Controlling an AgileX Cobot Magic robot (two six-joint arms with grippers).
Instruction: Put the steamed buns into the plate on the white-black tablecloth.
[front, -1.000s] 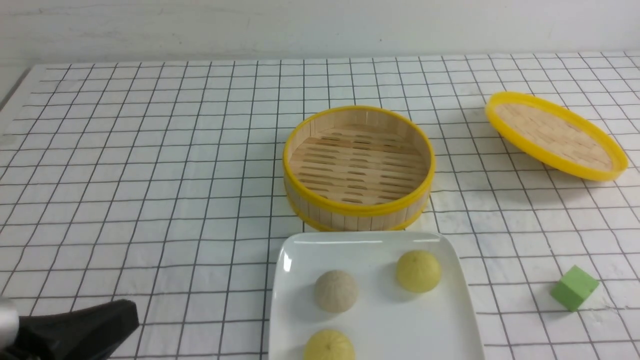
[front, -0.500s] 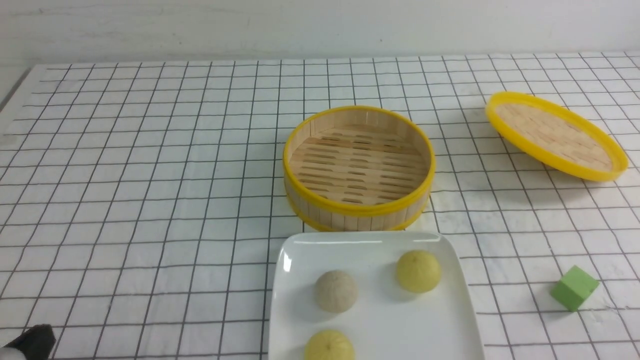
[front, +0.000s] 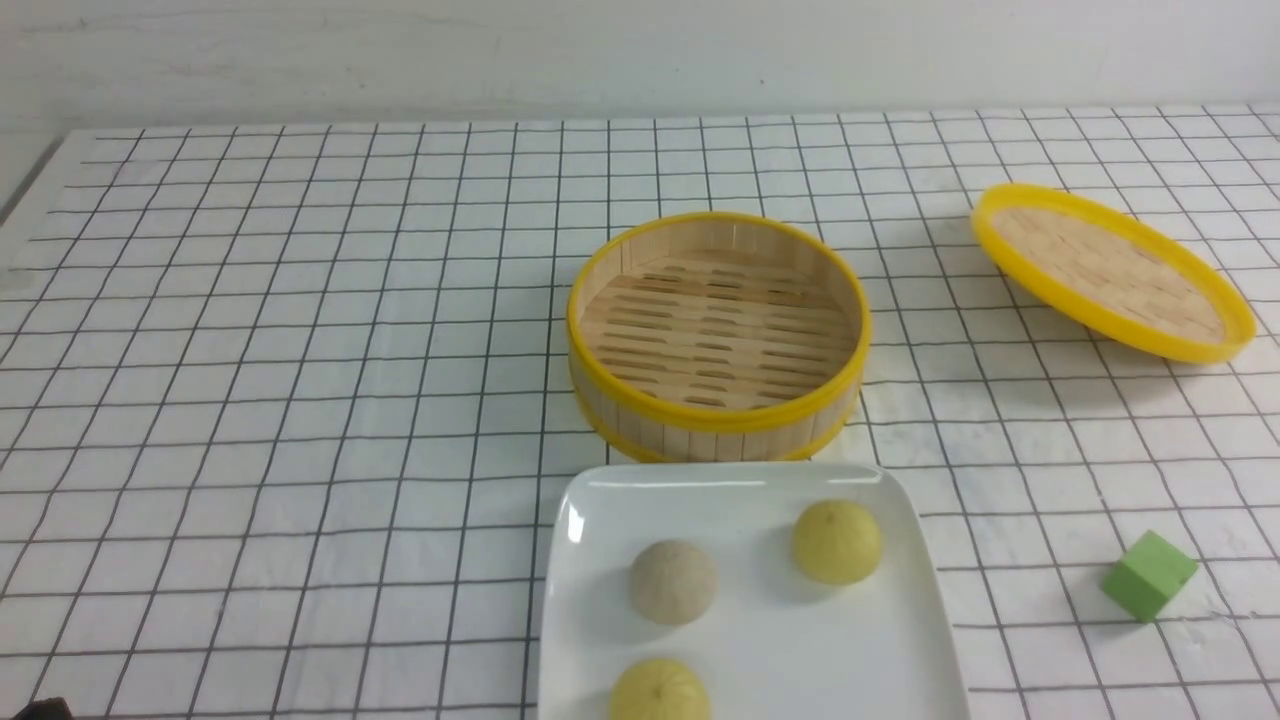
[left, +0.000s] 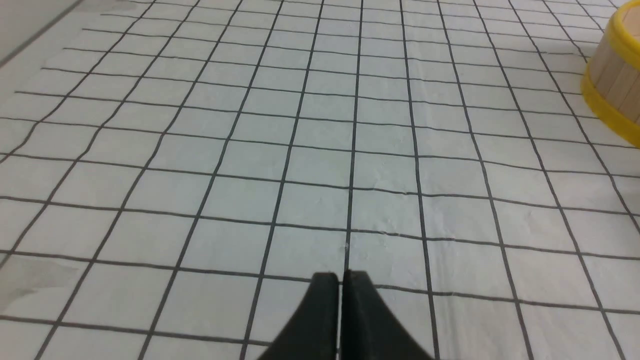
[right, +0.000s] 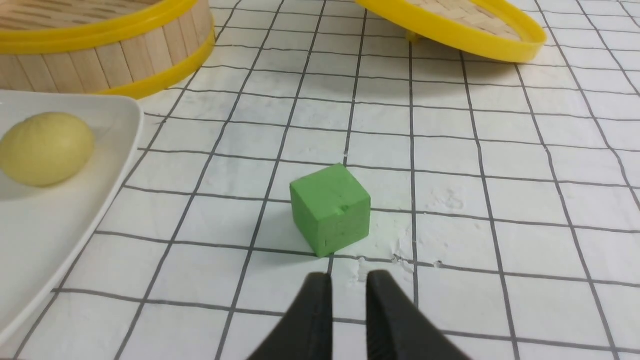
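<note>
Your three buns (front: 672, 582) sit on the plate (front: 890, 660), at 6 o'clock from the empty steamer (front: 716, 335); nothing looks left. Left end effector (left: 341, 280) clenched, empty; right end effector (right: 348, 285) slightly parted, empty.

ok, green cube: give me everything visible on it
The green cube is a small matte block, foam-like by its look, with slightly pitted faces and soft edges. It sits flat on the white-black tablecloth, turned so one corner faces the right gripper. Nothing else touches it: it lies apart from the plate, to its right, and well in front of the steamer lid. The right gripper hangs just short of it, jaws slightly parted and empty.
</note>
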